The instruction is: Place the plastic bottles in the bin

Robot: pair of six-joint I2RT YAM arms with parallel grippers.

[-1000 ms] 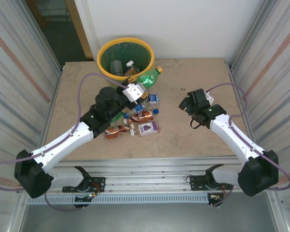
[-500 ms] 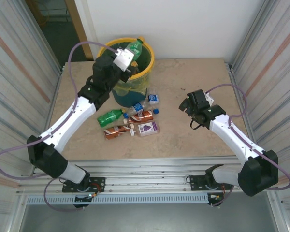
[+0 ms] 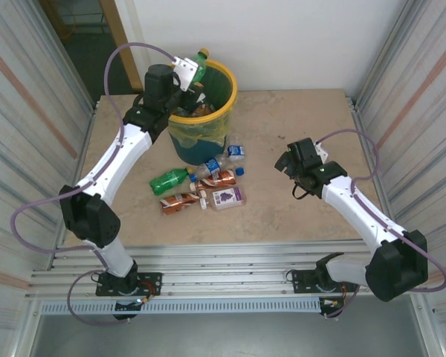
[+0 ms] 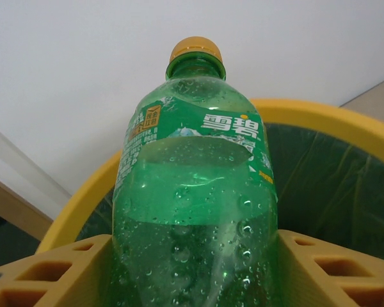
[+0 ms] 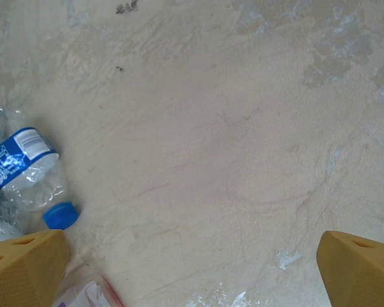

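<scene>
Left gripper (image 3: 187, 72) grips a green bottle (image 4: 195, 192) with an orange cap, jaws partway closed around its lower body, holding it neck-up over the yellow rim of the bin (image 3: 233, 88); other plastic bottles (image 3: 168, 181) lie clustered on the table (image 3: 282, 219) just in front of the bin. Right gripper (image 5: 192, 268) hovers empty above bare tabletop, jaws spread wide; a clear blue-capped bottle (image 5: 25, 169) lies near one finger.

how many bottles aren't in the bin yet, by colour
green bottles: 2, one on the table, one in the left gripper over the bin
clear bottles: 3
brown-orange bottles: 2
total: 7
</scene>
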